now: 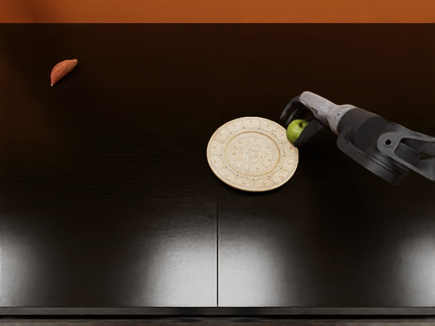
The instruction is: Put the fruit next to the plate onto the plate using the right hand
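Green apple [296, 130] is recorded as clasped by the right robot hand [304, 117]. Dark fingers [292, 109] are curled over its top and far side, and a dark digit is pressed against its near right side. The apple is located at the upper right rim of the plate [216, 155], just beside it and possibly overlapping the edge. Whether it is resting on the desk [136, 204] or lifted clear cannot be told. The plate, cream with patterned relief, is laid flat near the middle of the dark, glossy desk. The right arm [380, 142] is seen reaching in from the right edge. An orange-brown tapered item [63, 70] is noted at far left, well apart from the plate.
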